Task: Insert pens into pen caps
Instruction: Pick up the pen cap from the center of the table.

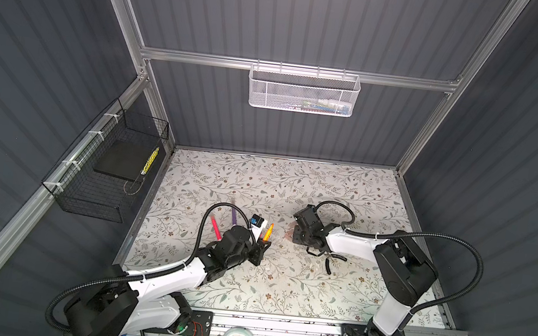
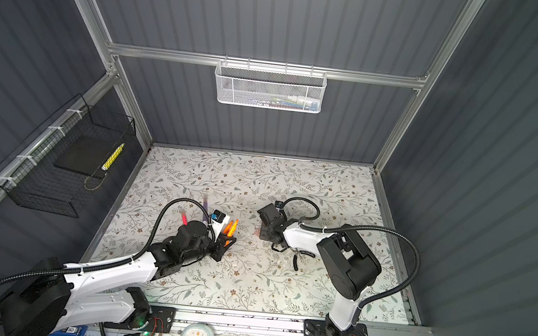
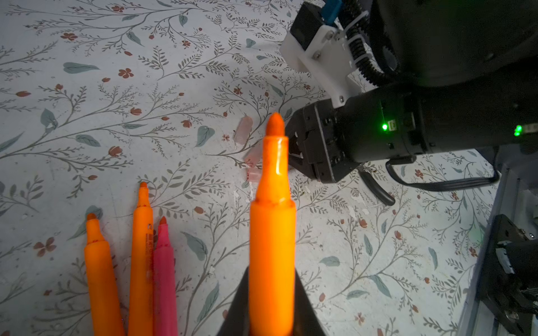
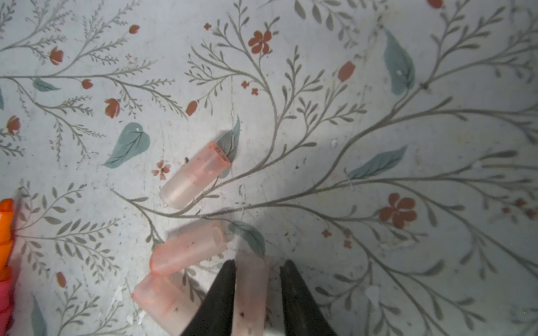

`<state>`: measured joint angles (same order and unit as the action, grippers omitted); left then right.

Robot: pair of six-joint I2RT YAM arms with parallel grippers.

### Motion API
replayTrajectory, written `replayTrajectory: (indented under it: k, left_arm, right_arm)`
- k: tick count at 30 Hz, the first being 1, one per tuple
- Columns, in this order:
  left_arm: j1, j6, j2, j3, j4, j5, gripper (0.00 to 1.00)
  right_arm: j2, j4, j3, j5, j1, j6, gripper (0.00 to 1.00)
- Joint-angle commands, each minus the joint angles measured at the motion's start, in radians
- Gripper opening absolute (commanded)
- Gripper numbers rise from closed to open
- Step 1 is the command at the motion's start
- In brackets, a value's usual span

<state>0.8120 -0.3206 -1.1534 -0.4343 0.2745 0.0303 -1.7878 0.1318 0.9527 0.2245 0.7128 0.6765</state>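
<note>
Left gripper (image 3: 271,273) is left of centre over the flower-print surface (image 1: 293,185), jaws clamped on the barrel of an orange pen (image 3: 272,227). Its bare felt tip sticks out well past the jaws, with no cap on it. In a top view this pen (image 1: 269,231) tilts up off the surface, tip toward the far side. Three pens lie side by side under the left wrist, all with bare tips: a second orange pen (image 3: 100,270), a third orange pen (image 3: 141,247) and a pink pen (image 3: 164,276) touching the third. Further left on the surface lie another pink pen (image 1: 216,228) and a purple pen (image 1: 233,216), near each other. Right gripper (image 4: 256,263) is right of centre, low over the surface, its jaws narrow on either side of a pale pink see-through cap (image 4: 250,293). One jaw is against the cap and a thin gap shows at the other. Cannot tell whether this cap is lifted or resting. Three others lie between the two grippers, mid-surface: a first loose cap (image 4: 193,176) on its own just beyond the jaw tips, and a second loose cap (image 4: 189,250) and a third loose cap (image 4: 163,302) meeting end to end beside the jaws. Black-handled pliers (image 1: 331,261) lie on the surface just near-side of the right wrist.
</note>
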Motion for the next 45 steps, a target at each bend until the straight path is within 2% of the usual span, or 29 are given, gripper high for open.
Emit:
replayTrajectory:
  k: [1, 11, 18, 23, 32, 40, 45]
  left_arm:
    - [-0.004, 0.019, 0.027, -0.007, 0.001, 0.015, 0.00]
    - [-0.004, 0.018, 0.045, -0.002, -0.012, 0.013, 0.00]
    - [-0.004, 0.017, 0.057, 0.004, -0.009, 0.010, 0.00]
    - [-0.003, 0.009, 0.065, 0.008, -0.003, 0.016, 0.00]
    - [-0.004, 0.000, 0.092, 0.014, -0.003, 0.044, 0.00]
    - [-0.002, -0.022, 0.099, 0.022, 0.042, 0.120, 0.00]
    - [-0.002, -0.041, 0.089, 0.016, 0.064, 0.159, 0.00]
  right_arm:
    - [-0.006, 0.038, -0.005, 0.017, -0.004, 0.008, 0.27]
    - [-0.040, 0.064, 0.020, 0.029, -0.006, 0.007, 0.30]
    - [-0.024, 0.043, -0.005, 0.023, -0.003, 0.019, 0.14]
    - [0.051, -0.005, -0.060, 0.025, -0.004, 0.040, 0.10]
    - [0.359, -0.132, -0.247, 0.057, -0.014, 0.084, 0.06]
    - [0.748, -0.390, -0.499, 0.051, -0.015, 0.125, 0.04]
    - [0.909, -0.543, -0.600, 0.022, -0.015, 0.150, 0.02]
